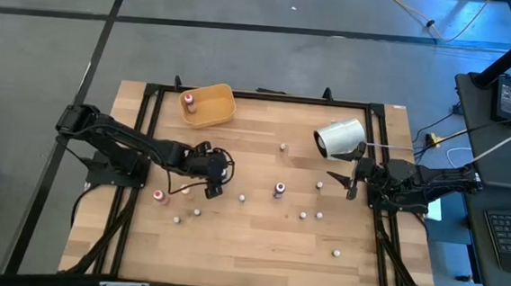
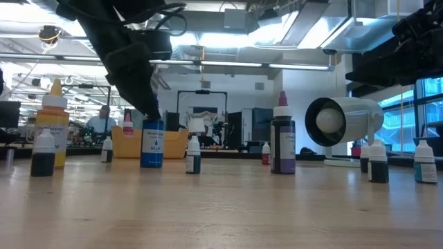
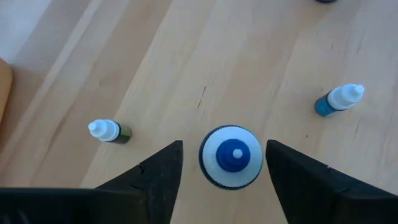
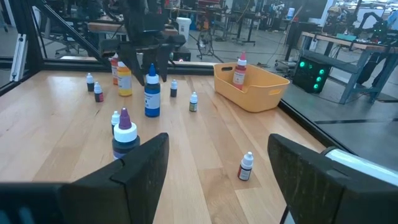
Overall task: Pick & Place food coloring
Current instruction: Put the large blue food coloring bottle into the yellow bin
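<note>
- We see a pale wooden slatted surface in a black frame filling the middle of the high view.
- We see the left arm reaching in from the frame's left; its left pincer hangs left of centre, straight over a blue food coloring bottle with a white cap. In the left wrist view the two dark fingers stand on either side of that cap, apart from it, so we call the pincer wide and holding nothing.
- We see the right arm at the right edge; its right pincer sits just below a large white cylinder lying on its side, fingers spread wide and empty.
- We see a yellow-orange plastic tray at the upper left of the surface, with one red food coloring bottle inside.
- We see a purple bottle with a pale cap upright near the right pincer.
- We see the other tiny food coloring bottles scattered upright across the middle and lower surface.
</note>
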Motion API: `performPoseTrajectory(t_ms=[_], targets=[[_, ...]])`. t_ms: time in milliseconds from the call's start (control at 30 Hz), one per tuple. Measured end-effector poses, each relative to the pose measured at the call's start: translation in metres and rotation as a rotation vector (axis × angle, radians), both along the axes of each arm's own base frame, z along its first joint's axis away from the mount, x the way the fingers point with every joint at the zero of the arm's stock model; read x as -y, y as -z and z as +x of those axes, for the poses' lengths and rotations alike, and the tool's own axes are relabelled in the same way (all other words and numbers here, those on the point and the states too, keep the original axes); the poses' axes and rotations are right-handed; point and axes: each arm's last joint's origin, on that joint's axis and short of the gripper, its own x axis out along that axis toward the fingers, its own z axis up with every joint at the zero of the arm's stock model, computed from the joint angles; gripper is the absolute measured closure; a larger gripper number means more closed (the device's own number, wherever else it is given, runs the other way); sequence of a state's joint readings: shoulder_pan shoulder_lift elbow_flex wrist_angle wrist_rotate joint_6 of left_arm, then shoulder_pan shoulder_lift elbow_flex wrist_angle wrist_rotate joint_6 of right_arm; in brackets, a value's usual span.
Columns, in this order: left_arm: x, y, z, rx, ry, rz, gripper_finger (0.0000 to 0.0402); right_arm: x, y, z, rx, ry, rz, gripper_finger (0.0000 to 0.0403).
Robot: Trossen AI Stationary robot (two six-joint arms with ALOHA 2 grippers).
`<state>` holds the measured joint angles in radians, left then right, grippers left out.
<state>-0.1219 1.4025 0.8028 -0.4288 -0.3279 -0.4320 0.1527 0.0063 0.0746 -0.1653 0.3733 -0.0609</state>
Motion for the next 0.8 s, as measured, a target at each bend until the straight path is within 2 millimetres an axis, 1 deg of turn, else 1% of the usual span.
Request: performPoseTrajectory(t_ms=[333,533,633,700,800], targets=[[0.0,-0.001,0.001,0.0,0.035,0.016,0.0284,0.0,0.0,0.0,0.0,0.0,0.0,0.0127],[0.0,-0.001,0.001,0.004,0.038,0.03,0.0288,0.0,0.0,0.0,0.0,0.0,-0.001,0.0127],[-0.002,-0.004,0.002,0.048,-0.03,0.046,0.0288,0.0,0.0,0.0,-0.001,-0.001,-0.004,0.0127],[-0.005,-0.016,0.004,0.106,-0.116,0.039,0.0287,0.0,0.0,0.0,-0.001,0.0,-0.004,0.0128],[-0.015,-0.042,0.006,0.228,-0.251,0.039,0.0283,0.0,0.0,0.0,-0.001,0.0,-0.009,0.0128]])
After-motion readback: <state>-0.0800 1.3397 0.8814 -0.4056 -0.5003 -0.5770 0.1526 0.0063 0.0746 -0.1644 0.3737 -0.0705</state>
